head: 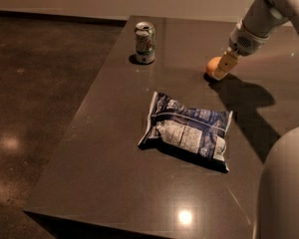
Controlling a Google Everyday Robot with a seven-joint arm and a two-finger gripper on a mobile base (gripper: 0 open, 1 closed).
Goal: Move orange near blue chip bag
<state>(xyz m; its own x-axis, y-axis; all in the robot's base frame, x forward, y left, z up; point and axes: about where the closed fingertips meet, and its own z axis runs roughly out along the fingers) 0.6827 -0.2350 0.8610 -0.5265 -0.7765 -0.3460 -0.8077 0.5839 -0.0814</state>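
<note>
The orange (213, 63) sits on the dark table towards the far right. My gripper (221, 69) is down at the table right against the orange's right side, its pale fingers partly covering the fruit. The blue chip bag (188, 129) lies flat in the middle of the table, nearer the camera and a little left of the orange, with a clear gap between them.
A green-and-silver soda can (145, 43) stands upright at the far left of the table (114, 173). My arm (261, 21) reaches in from the upper right. A rounded part of the robot body (284, 188) fills the lower right corner. Dark floor lies left of the table.
</note>
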